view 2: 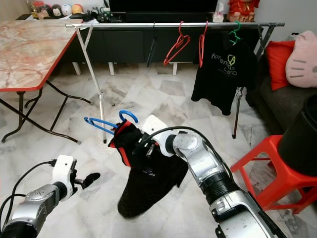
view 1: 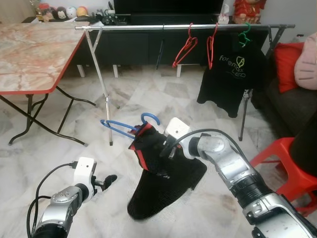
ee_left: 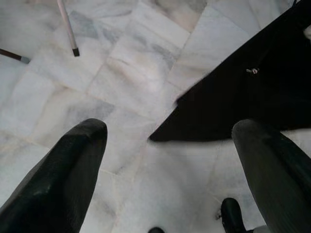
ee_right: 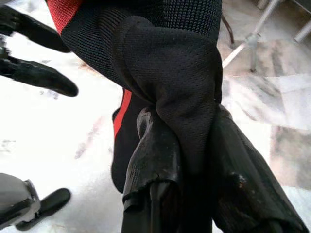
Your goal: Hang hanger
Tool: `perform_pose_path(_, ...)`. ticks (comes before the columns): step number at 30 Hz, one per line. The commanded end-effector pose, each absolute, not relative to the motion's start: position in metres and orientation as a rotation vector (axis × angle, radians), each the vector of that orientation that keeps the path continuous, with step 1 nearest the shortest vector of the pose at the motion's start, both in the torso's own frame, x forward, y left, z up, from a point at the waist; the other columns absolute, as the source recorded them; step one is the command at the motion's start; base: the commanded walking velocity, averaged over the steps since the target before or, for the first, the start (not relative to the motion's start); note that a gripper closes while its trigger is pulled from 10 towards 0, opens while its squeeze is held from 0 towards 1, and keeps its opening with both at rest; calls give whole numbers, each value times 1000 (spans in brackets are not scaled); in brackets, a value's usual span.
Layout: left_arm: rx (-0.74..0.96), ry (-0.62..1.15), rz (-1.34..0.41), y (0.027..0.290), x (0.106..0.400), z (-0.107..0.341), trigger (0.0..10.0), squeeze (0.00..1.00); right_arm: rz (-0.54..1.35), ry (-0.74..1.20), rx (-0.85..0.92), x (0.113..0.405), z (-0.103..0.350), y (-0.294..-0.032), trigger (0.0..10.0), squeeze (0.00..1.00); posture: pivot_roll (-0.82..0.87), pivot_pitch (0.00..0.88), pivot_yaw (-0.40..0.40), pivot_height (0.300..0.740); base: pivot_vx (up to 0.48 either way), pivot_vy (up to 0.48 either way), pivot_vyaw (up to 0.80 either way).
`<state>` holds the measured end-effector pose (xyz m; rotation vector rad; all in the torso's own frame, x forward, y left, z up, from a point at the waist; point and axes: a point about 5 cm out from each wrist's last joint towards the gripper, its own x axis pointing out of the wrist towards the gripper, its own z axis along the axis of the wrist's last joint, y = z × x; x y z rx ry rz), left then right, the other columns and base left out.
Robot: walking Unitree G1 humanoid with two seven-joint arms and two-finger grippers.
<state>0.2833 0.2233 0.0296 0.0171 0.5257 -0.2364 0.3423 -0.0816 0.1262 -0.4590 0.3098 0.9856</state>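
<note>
Our right hand (view 1: pixel 159 145), arm bent across mid-air, pinches the black garment (view 1: pixel 163 173) on the blue hanger (view 1: pixel 130 126); our left hand (view 1: pixel 106 181) hangs spread, empty. Rail shirt (view 1: pixel 233 74) reads "foremax".

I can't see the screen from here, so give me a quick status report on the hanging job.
Right gripper shut on black garment, blue hanger in its collar. Left gripper open, low, empty. Rail ahead, not yet reached; red hangers and black shirt occupy its right part.
</note>
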Motion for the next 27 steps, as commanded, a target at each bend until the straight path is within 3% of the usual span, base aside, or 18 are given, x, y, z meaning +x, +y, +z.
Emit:
perform_pose_path(1, 32, 512, -230, 224, 284, 32, 10000, 0, 1011, 252, -462, 344, 136, -75, 10000, 0, -62, 79, -6, 740, 0, 0, 0)
perform_pose_path(7, 15, 465, -214, 220, 284, 34, 10000, 0, 1032, 280, -571, 345, 127, -84, 10000, 0, -67, 89, -7, 740, 0, 0, 0)
perform_pose_path(14, 21, 427, -202, 229, 276, 38, 10000, 0, 1001, 292, -828, 349, 117, -111, 10000, 0, -69, 93, -2, 740, 0, 0, 0)
perform_pose_path(21, 30, 444, -350, 226, 263, 38, 10000, 0, 1293, 184, -722, 335, 133, -128, 10000, 0, -57, 92, 1, 740, 0, 0, 0)
perform_pose_path(27, 34, 479, -453, 220, 254, 34, 10000, 0, 1409, 191, -600, 333, 145, -143, 10000, 0, -55, 90, -1, 740, 0, 0, 0)
